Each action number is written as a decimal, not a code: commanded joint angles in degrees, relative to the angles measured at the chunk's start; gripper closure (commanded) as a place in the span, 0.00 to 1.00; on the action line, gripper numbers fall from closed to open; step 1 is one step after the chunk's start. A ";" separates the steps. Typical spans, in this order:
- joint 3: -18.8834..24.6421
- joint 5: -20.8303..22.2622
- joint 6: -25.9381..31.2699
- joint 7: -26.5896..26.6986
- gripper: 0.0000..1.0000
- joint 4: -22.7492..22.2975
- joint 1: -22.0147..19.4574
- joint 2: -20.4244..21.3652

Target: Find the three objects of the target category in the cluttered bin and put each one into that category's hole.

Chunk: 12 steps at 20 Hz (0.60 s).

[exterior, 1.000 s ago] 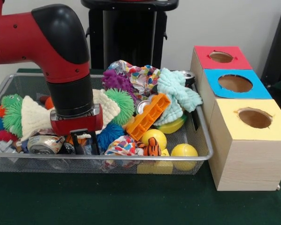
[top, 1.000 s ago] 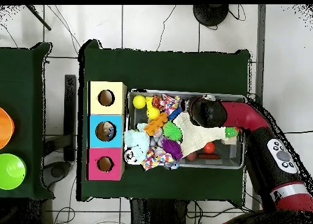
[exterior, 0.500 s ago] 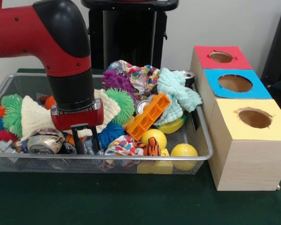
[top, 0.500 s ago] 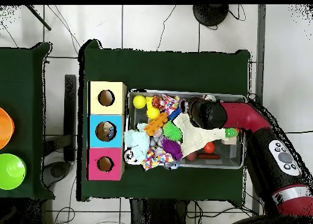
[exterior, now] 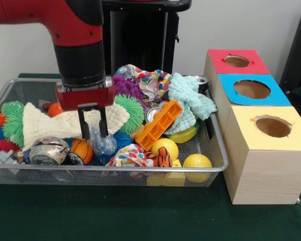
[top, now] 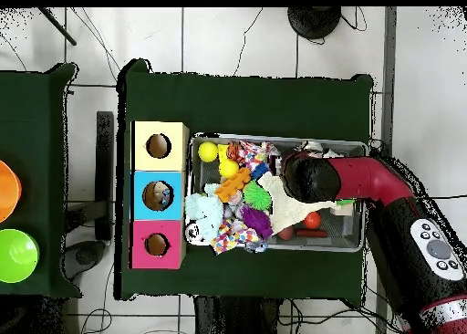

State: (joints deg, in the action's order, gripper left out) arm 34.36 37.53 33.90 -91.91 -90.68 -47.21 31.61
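Observation:
The wire mesh bin (exterior: 140,169) stands on the green table, full of toys; it also shows in the overhead view (top: 274,138). My gripper (exterior: 94,134) hangs over the bin's front left part, shut on a clear wrinkly plastic bottle (exterior: 102,145) that it holds just above the clutter. In the overhead view the arm's head (top: 306,175) hides the gripper and the bottle. The blue-topped box's hole (exterior: 252,89) is at the right, between the red and yellow boxes; in the overhead view something pale lies inside the blue-topped box's hole (top: 158,195). No other clear bottle shows.
Under and around the gripper lie a cream cloth (exterior: 50,124), a silver can (exterior: 48,152), a small basketball (exterior: 81,149), a green spiky ball (exterior: 133,111) and an orange block toy (exterior: 160,123). Yellow balls (exterior: 196,163) lie front right. The red-topped box (exterior: 237,61) and the yellow-topped box (exterior: 272,126) flank the blue one.
The gripper has risen out of the clutter and drawn the clear bottle up with it. The arm has shifted slightly right in the front view.

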 commanded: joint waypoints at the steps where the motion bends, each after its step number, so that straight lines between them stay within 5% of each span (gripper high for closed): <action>1: 0.20 -2.31 4.29 1.03 1.00 -8.91 1.78 9.22; 12: -1.16 -5.49 3.70 -2.04 1.00 -14.05 4.19 15.37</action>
State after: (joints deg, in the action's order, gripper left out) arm 34.35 33.95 33.90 -91.91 -98.38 -44.19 43.62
